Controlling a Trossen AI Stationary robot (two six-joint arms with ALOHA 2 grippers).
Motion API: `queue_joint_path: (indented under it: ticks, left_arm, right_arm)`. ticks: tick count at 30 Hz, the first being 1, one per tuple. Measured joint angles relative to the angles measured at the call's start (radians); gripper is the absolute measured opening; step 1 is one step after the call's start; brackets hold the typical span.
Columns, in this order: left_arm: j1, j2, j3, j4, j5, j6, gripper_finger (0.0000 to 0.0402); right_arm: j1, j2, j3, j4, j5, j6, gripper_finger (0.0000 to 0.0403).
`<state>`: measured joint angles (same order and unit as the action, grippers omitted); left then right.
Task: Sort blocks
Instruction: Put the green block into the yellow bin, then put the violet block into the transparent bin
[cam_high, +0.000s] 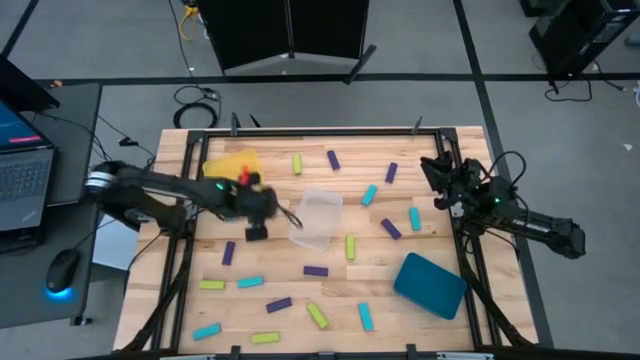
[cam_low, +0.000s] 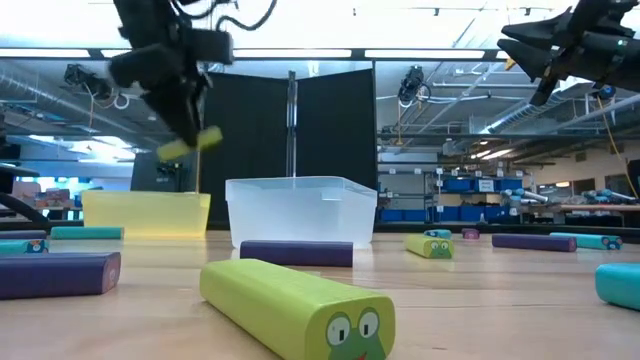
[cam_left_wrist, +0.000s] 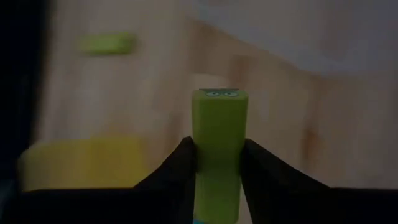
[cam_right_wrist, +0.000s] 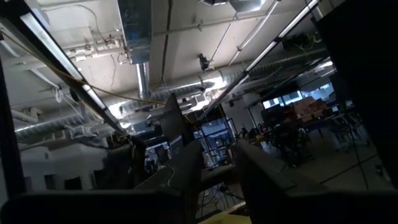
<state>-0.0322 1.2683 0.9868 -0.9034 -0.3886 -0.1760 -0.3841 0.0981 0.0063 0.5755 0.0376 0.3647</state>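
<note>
**Lime-green block held in the air by the left gripper**

The lime-green block (cam_left_wrist: 216, 149) is clamped between the left gripper's (cam_left_wrist: 217, 163) two dark fingers (cam_left_wrist: 180, 167), which press on its long sides. Its long axis runs straight out from the gripper, between the fingers, and the free end, printed with a pair of cartoon eyes, points away from the wrist. In the low view the same block (cam_low: 189, 144) hangs well above the table top, tilted a little off level, under the left gripper (cam_low: 186, 120), and over the yellow tray (cam_low: 146, 214).

From above, the left gripper (cam_high: 254, 207) sits between the yellow tray (cam_high: 232, 163) and the clear tray (cam_high: 318, 219), near both. The held block itself cannot be made out in that view.

The other blocks lie flat and scattered over the wooden table (cam_high: 290, 290): a lime-green one with a face on its end (cam_low: 296, 305) nearest the low camera, a purple one (cam_low: 295, 252) in front of the clear tray, and a cyan one (cam_high: 366, 316) near the teal tray (cam_high: 430, 284).

The right gripper (cam_high: 440, 176) is raised at the table's right edge, apart from the blocks. Its fingers (cam_right_wrist: 186, 168) stand slightly apart with nothing between them.
</note>
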Motion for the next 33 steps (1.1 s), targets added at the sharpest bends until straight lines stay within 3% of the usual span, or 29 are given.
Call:
queue_joint_path:
  ticks: [4,8,12,14,19,23,27,33]
  left_arm:
    - [0.156,-0.125,-0.042,-0.055,-0.034,-0.183,0.0100]
    - [0.294,-0.167,-0.094,-0.089,-0.031,-0.330,0.0100]
    - [0.387,-0.164,-0.125,-0.081,-0.034,-0.353,0.0100]
    - [0.417,-0.157,-0.126,-0.067,-0.051,-0.354,0.0125]
    - [0.474,-0.155,-0.126,-0.017,-0.069,-0.323,0.0261]
    - [0.483,-0.156,-0.126,0.005,-0.075,-0.281,0.0334]
    - [0.482,-0.170,-0.126,0.073,-0.102,-0.266,0.0349]
    - [0.456,-0.186,-0.126,0.234,-0.069,-0.216,0.0324]
  right_arm:
    - [-0.001,0.001,0.000,0.006,-0.001,-0.041,0.0113]
    - [0.000,0.007,0.000,-0.008,-0.004,-0.077,0.0113]
    - [0.003,0.036,0.000,-0.010,-0.020,-0.081,0.0113]
    - [0.003,0.055,0.000,-0.011,-0.031,-0.082,0.0113]
    - [0.007,0.118,0.000,-0.013,-0.057,-0.038,0.0113]
    - [0.034,0.180,0.002,-0.014,-0.101,-0.028,0.0113]
    - [0.085,0.248,0.031,-0.016,-0.132,-0.024,0.0113]
    - [0.199,0.366,0.132,-0.151,-0.134,-0.068,0.0113]
